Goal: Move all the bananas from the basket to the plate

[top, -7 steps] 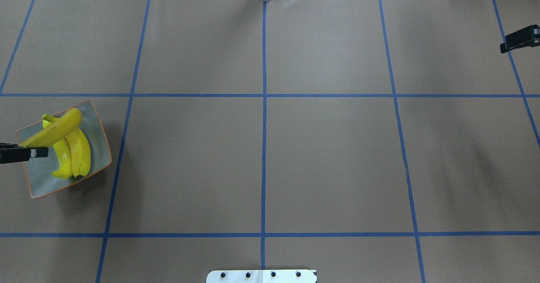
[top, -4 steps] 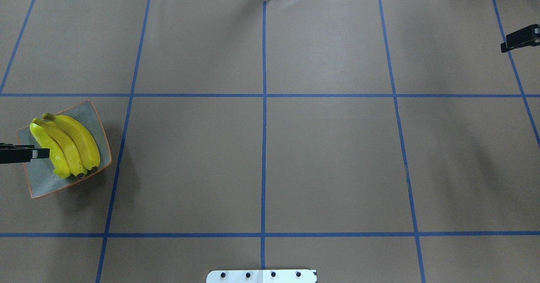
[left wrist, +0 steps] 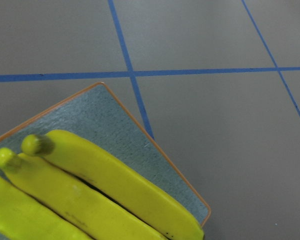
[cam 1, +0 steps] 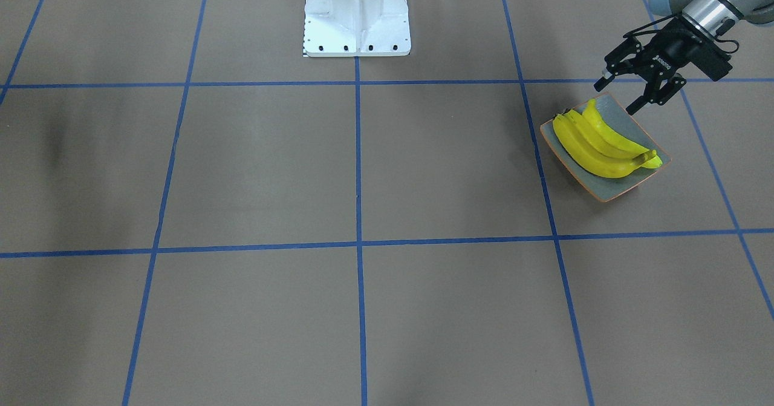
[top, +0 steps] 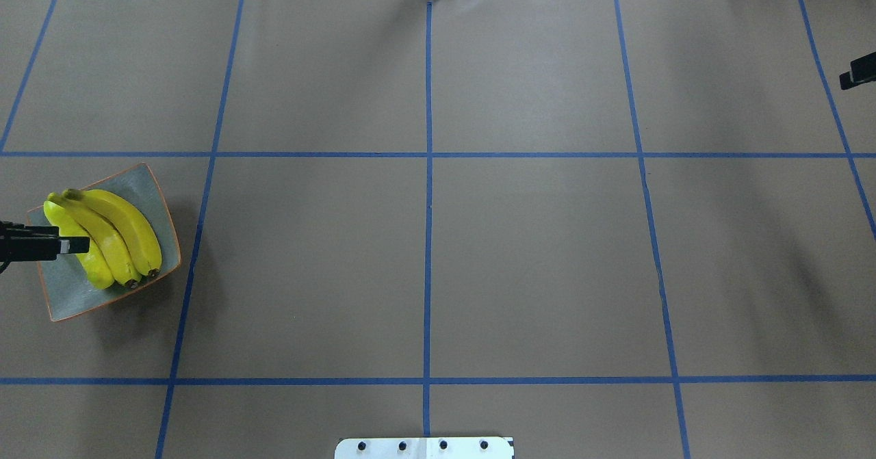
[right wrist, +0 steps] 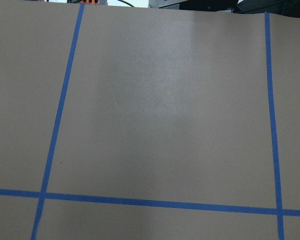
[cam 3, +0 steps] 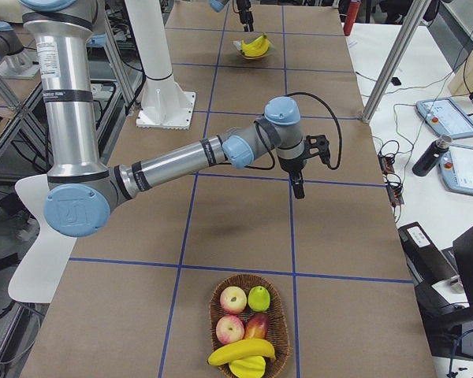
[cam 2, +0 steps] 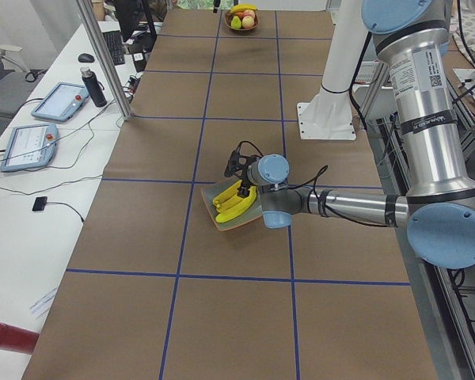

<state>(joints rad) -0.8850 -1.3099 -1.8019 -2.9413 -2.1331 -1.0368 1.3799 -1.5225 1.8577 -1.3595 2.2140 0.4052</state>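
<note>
Three bananas (top: 102, 240) now lie side by side on the plate (top: 140, 180) (one sat crosswise a second ago); left gripper (cam 1: 615, 96) jaws wide, empty; right gripper (top: 859, 74) unclear; basket (cam 3: 281, 315) holds one more

Brown table (top: 534, 254) crossed by blue tape lines (top: 428, 240), with a tablet (cam 2: 25, 146) and perhaps a bottle (cam 2: 94, 85) alongside.

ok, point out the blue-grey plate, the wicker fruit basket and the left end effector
blue-grey square plate with orange rim (top: 72, 296): overhead view, bare surface by its lower-left corner.
brown wicker basket (cam 3: 281, 327): right side view, its right wall.
left end effector (cam 1: 615, 98): front-facing view, midway between the open fingertips.
</note>
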